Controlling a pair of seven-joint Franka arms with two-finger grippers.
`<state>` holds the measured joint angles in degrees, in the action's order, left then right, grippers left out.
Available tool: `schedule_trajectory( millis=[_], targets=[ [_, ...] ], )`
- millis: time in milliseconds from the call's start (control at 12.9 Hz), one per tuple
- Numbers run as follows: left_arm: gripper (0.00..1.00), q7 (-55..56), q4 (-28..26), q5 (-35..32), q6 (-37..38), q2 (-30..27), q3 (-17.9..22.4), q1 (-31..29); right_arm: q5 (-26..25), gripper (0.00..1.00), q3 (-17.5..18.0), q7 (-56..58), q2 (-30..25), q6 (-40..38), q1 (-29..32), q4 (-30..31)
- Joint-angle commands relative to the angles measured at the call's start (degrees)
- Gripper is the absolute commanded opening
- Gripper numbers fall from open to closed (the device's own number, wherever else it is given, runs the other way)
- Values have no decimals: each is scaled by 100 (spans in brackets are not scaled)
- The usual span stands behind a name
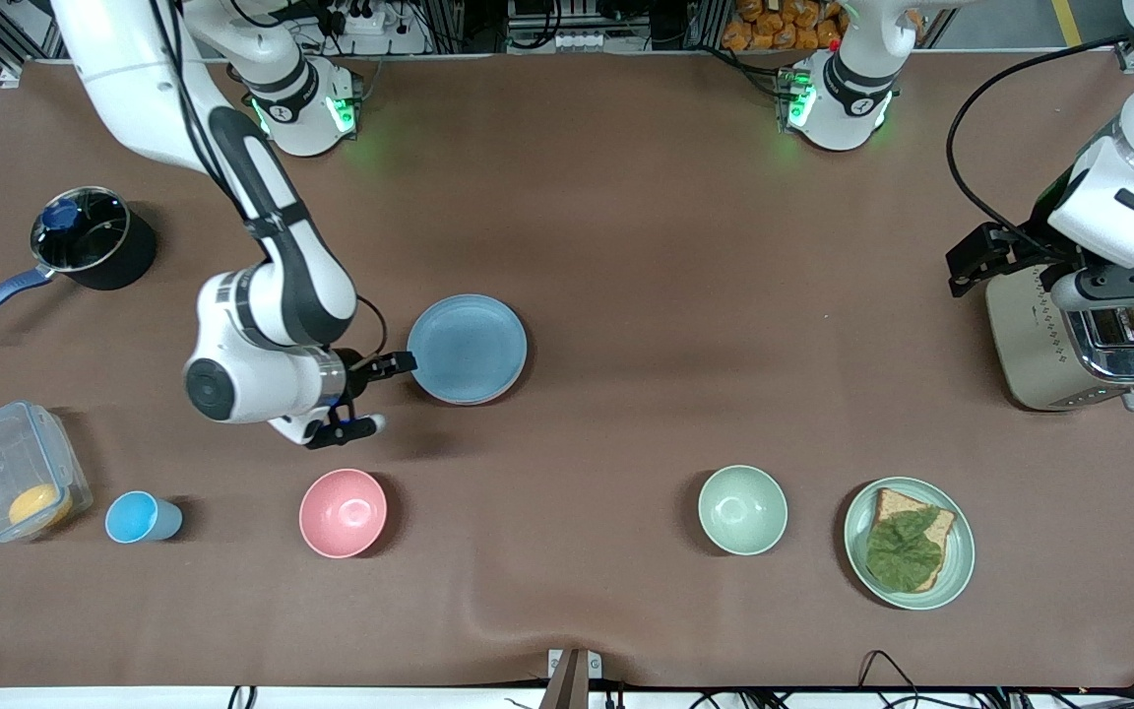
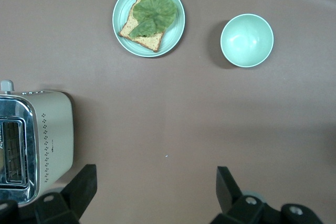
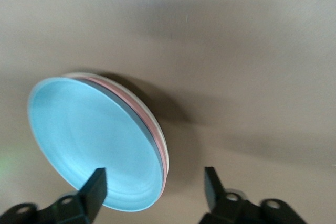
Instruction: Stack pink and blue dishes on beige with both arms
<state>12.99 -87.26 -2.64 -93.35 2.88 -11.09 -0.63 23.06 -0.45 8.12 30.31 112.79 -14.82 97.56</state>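
The light blue plate point(image 1: 467, 349) lies on top of a stack near the table's middle. In the right wrist view the blue plate point(image 3: 89, 140) covers the pink plate point(image 3: 163, 161), and under both only the rim of the beige plate point(image 3: 167, 153) shows. My right gripper point(image 1: 377, 396) point(image 3: 154, 190) stands open, low beside the stack on the right arm's side, with its fingers clear of the stack. My left gripper point(image 1: 980, 258) point(image 2: 156, 192) hangs open and empty by the toaster point(image 1: 1079, 340), where that arm waits.
A dark pot point(image 1: 85, 241) with a blue handle, a clear container point(image 1: 16, 483), a blue cup point(image 1: 139, 517) and a pink bowl point(image 1: 343, 512) stand toward the right arm's end. A green bowl point(image 1: 742, 509) and a green plate with bread point(image 1: 910, 542) sit nearer the front camera.
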Motion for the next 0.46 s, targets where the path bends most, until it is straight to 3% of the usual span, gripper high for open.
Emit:
schedule_trajectory(
  millis=[0, 232, 387],
  targets=[
    [100, -69, -19, 89, 150, -147, 46, 1, -580, 100, -192, -240, -639, -247, 23, -174],
    [100, -69, -11, 97, 159, -147, 37, 10, -1899, 100, -192, -434, -1079, -712, 75, -649],
    [100, -69, -2, 71, 229, -147, 11, 10, -1911, 100, -375, -399, -1395, -1187, 145, -852]
  ],
)
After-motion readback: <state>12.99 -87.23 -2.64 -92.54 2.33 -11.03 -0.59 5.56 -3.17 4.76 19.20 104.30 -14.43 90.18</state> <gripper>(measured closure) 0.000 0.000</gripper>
